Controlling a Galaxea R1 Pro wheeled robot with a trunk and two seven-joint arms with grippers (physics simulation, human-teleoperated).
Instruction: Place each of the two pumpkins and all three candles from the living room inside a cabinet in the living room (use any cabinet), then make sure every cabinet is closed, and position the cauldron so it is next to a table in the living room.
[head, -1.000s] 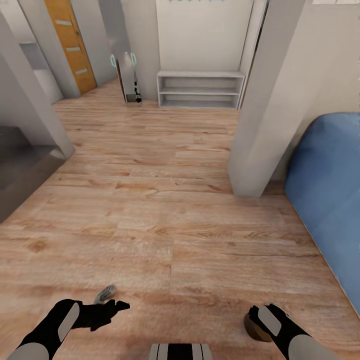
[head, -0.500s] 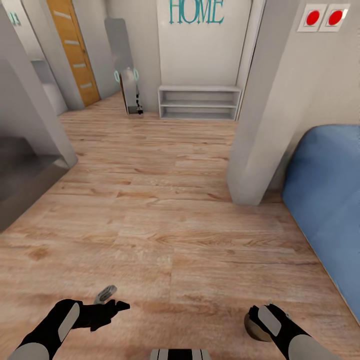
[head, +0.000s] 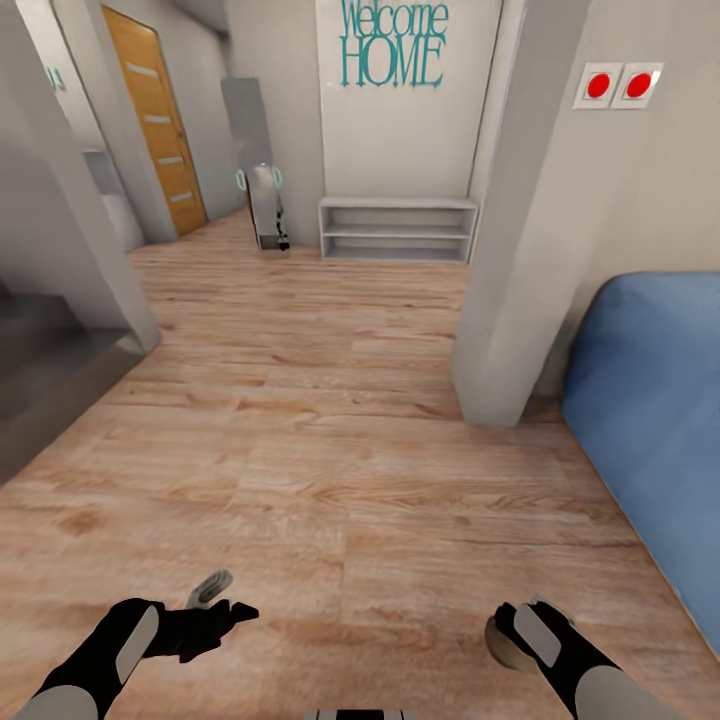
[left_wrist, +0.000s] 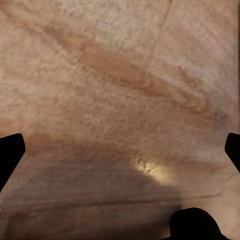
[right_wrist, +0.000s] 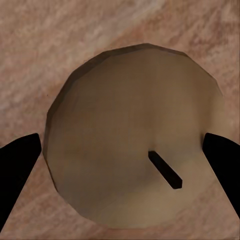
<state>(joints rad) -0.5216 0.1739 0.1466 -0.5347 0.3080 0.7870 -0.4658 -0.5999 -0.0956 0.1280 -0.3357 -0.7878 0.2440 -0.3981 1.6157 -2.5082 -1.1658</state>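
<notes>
The robot stands in a hallway on a light wooden plank floor (head: 300, 420), carrying one candle.

A big blue soft furniture piece (head: 650, 420) is at the right, beside a grey wall pillar (head: 520, 250) with two red round buttons (head: 618, 84). Far ahead are an orange wooden door (head: 160, 120), a low white open shelf (head: 398, 229) and teal wall letters "Welcome HOME" (head: 392, 45). The left black gripper (head: 222, 612) hangs over the floor, fingers wide apart with nothing between them. The right black gripper (right_wrist: 120, 165) holds the beige round wax candle (right_wrist: 132, 135) with its dark wick; both fingertips (right_wrist: 17, 160) touch its sides.
</notes>
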